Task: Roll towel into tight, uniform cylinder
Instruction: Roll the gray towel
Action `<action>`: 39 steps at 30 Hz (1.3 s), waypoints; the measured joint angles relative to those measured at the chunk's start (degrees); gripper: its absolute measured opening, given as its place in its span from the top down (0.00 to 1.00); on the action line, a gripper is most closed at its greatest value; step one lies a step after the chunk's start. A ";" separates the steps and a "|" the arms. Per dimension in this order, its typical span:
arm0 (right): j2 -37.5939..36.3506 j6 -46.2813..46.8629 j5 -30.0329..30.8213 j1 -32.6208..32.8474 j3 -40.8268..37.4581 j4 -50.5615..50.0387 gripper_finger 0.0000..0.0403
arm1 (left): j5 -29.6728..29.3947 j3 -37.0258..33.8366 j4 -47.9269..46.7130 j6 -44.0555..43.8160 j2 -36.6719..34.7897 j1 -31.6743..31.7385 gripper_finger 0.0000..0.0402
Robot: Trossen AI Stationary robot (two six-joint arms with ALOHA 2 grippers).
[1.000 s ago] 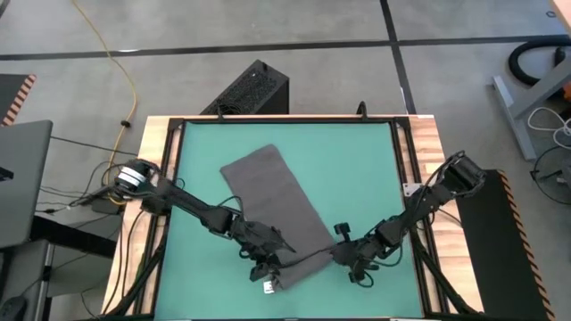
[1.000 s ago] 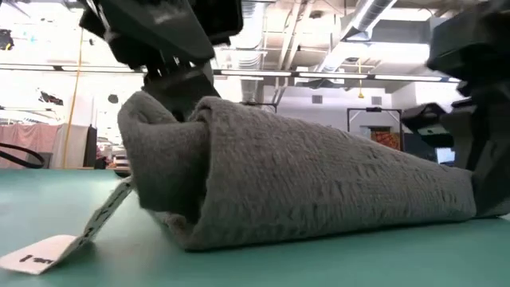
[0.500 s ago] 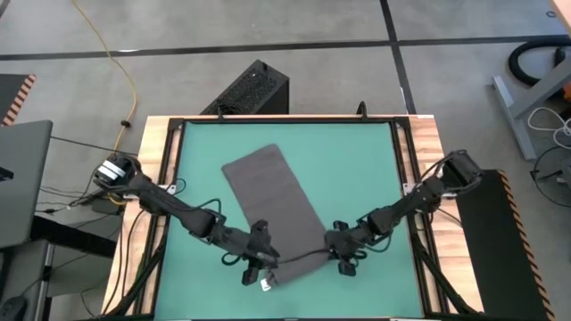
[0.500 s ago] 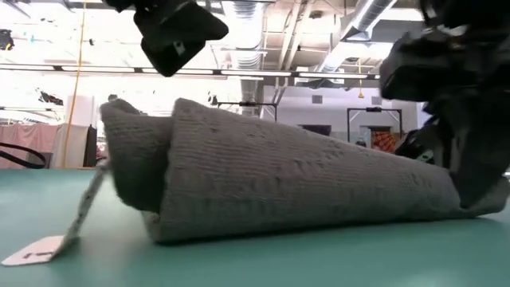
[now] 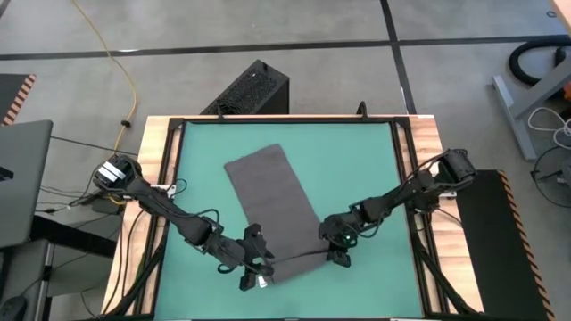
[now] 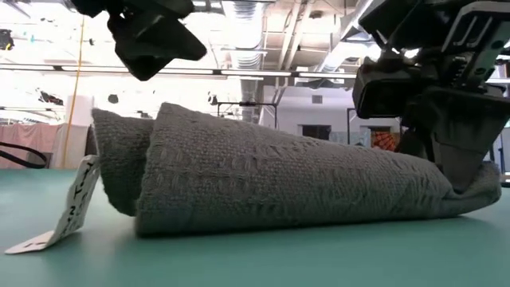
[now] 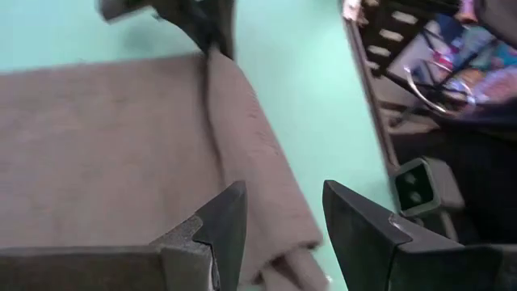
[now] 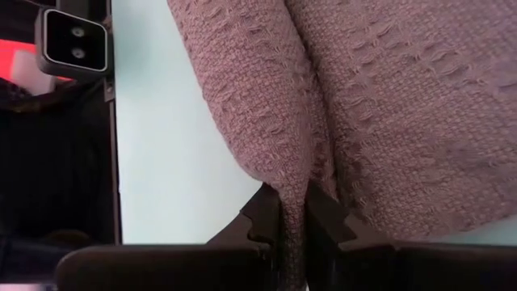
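Note:
The dark grey towel (image 5: 272, 196) lies slantwise on the green mat (image 5: 357, 169). Its near end is rolled into a loose roll (image 6: 279, 187) that is thick at the left and thin at the right and rests on the mat. A white tag (image 6: 68, 211) hangs from the roll's left end onto the mat. My left gripper (image 7: 283, 234) is open, above the roll's left end and clear of it, as the low view (image 6: 151, 36) shows. My right gripper (image 8: 292, 234) is shut on the roll's right end (image 5: 332, 252). My right gripper pinches a narrow fold of cloth (image 8: 292, 202) at the roll's thin right end between its two fingers. The fingers (image 6: 462, 167) come slanting down from the table's right, along the roll. The pinched end lies low on the mat, and the roll rests there.
A black frame (image 5: 419, 169) borders the mat. A black box (image 5: 254, 89) stands beyond the far edge, and a laptop (image 5: 22, 178) and cables lie off the left side. The mat's right and far-left parts are bare.
My left gripper has risen clear of the roll's left end. My right gripper has stayed nearly in place with the roll's right end. The roll has sunk lower and shifted left, and the tag now rests on the mat.

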 joint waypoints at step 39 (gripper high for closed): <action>-0.17 -5.83 -5.76 -4.51 0.89 0.14 0.87 | 7.29 0.78 10.99 -13.63 16.06 2.76 0.64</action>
